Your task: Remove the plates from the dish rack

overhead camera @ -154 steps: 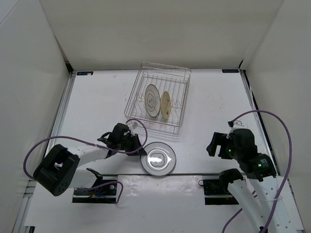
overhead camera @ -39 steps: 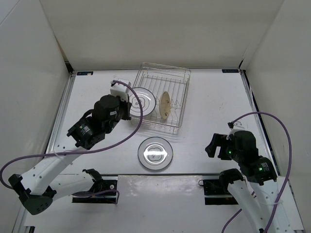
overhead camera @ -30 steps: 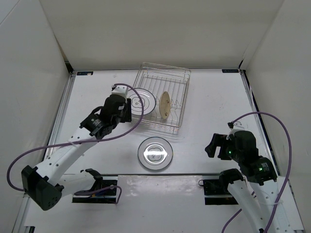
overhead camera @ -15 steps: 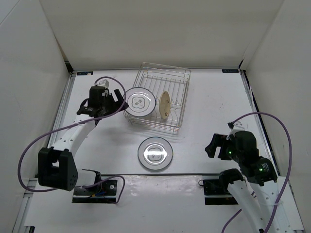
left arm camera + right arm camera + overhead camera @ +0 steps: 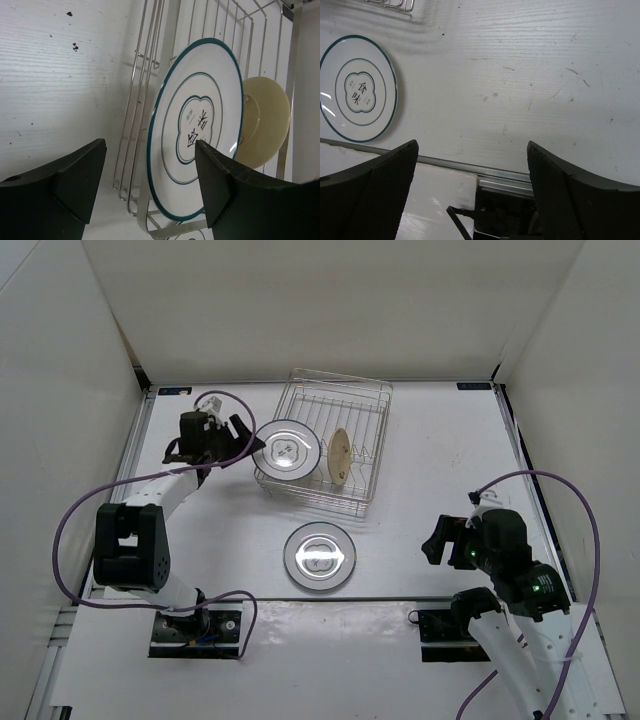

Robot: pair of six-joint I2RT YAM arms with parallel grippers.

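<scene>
Silver wire forms the dish rack [image 5: 325,445], which sits toward the far edge of the white table [image 5: 430,440], about midway between its left and right edges. Two plates are in it. A white plate with a teal rim [image 5: 286,449] stands at the rack's left end, tilted well over so that its printed face turns up and to the left. A plain tan plate [image 5: 341,456] stands on edge among the dividers just to its right; whether the two touch cannot be told.

Another teal-rimmed plate [image 5: 320,554] lies flat on the table near the near edge, in front of the rack and apart from it.

The left gripper [image 5: 238,440] hangs just left of the rack, aimed at the tilted plate. Its fingers [image 5: 65,185] are spread wide and pinch nothing — in the wrist view the plate's near rim is already between the tips.

The right gripper [image 5: 440,540] hovers over bare table toward the near right corner, well apart from the rack, its jaws also fully spread and empty.
</scene>
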